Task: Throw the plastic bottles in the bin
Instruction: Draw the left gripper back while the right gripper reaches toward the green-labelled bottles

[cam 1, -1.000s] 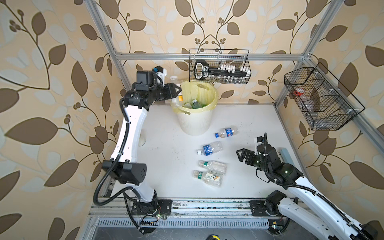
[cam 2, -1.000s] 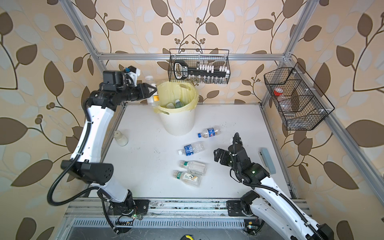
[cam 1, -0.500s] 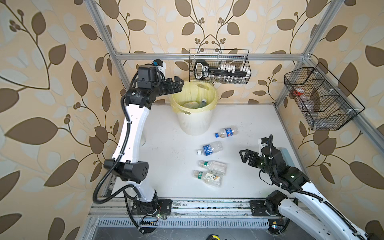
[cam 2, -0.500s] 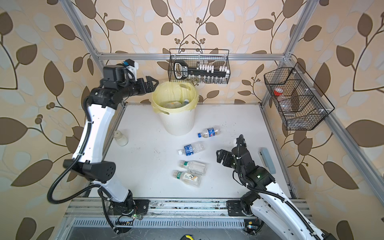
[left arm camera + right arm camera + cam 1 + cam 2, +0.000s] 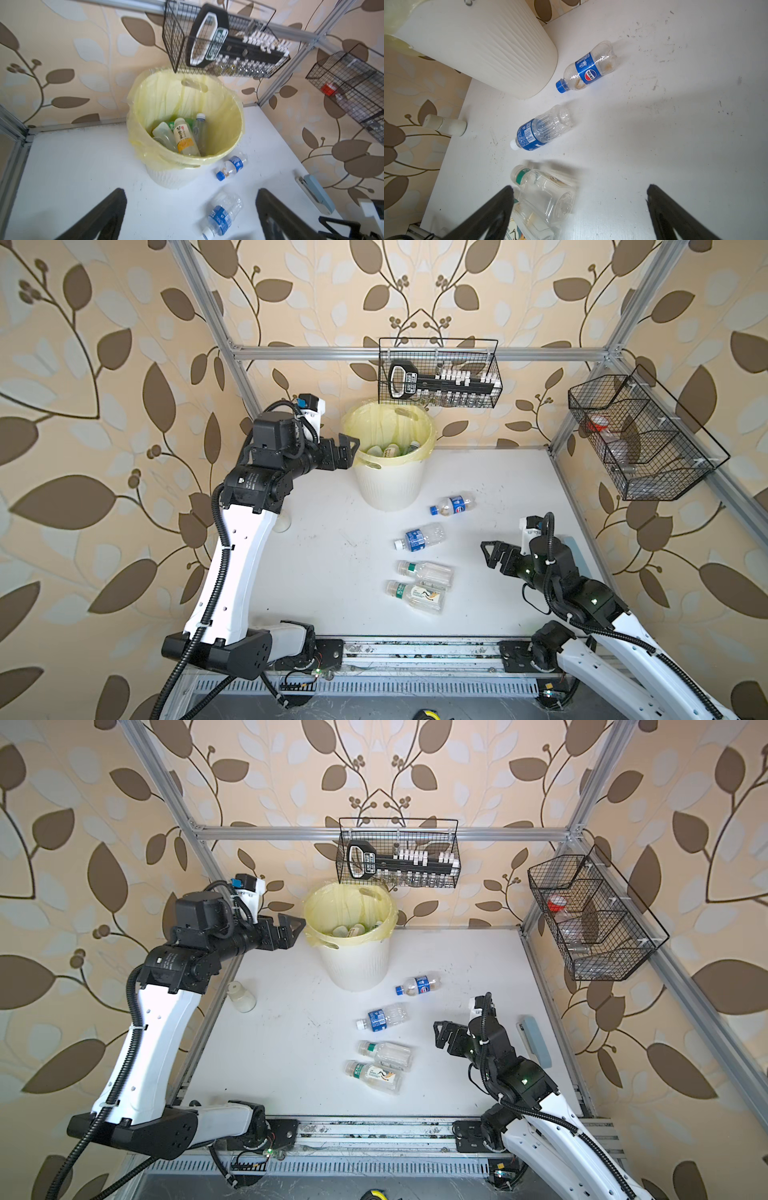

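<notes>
- One white table (image 5: 332, 564) carries everything; clock directions are read in the top views.
- Bin (image 5: 390, 485) stands upright at the table's 12 o'clock, by the back wall; its yellow bag folds over the rim; several plastic bottles (image 5: 182, 137) lie inside it, as the left wrist view shows.
- Left gripper (image 5: 351, 452) hangs at the bin's 9 o'clock, just beside the rim; its jaws are spread wide with nothing between them.
- Right gripper (image 5: 488, 556) is over the table's 4 o'clock area; its jaws are wide apart and empty.
- Four more bottles lie on their sides on the table, strung from the bin's 5 o'clock downward: Pepsi bottle (image 5: 451, 504) nearest the bin; blue-label bottle (image 5: 422, 537) at its 7 o'clock, apart from it; green-banded bottle (image 5: 426, 570) next, at the right gripper's 9 o'clock; picture-label bottle (image 5: 415, 593) right against that one, at its 6 o'clock.
- White jar (image 5: 242, 998) stands at the table's 9 o'clock edge, well apart from the bottles.
</notes>
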